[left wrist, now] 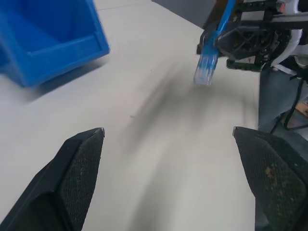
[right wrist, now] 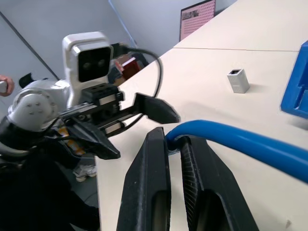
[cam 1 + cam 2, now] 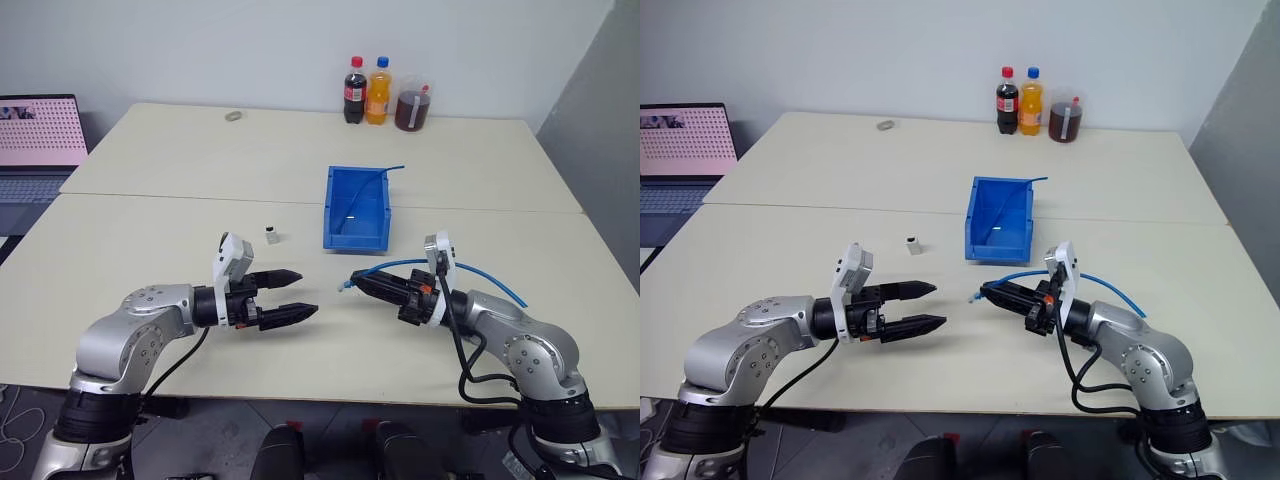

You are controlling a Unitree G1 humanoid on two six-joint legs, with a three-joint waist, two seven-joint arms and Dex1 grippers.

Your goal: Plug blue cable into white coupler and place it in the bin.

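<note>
Cable held, coupler loose on the desk (image 3: 150, 230)

Right tool (image 3: 362, 283) pinches the light-blue cable (image 3: 400, 266) near its clear plug; left tool (image 3: 290, 295) gapes wide, empty. The tiny white coupler (image 3: 271, 234) stands left of the bin (image 3: 357, 208).

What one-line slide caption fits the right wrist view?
Right end effector shut on the thin light-blue cable, facing the open left end effector, small white boxy plastic coupler standing on the table beyond.

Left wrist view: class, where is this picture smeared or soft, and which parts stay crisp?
Left wrist view: the cream table carries streaky smears; the clear plug of the light-blue network cable looks soft; the left gripper fingertips stay crisp. Right wrist view: the tiny white boxy coupler is sharp.
</note>
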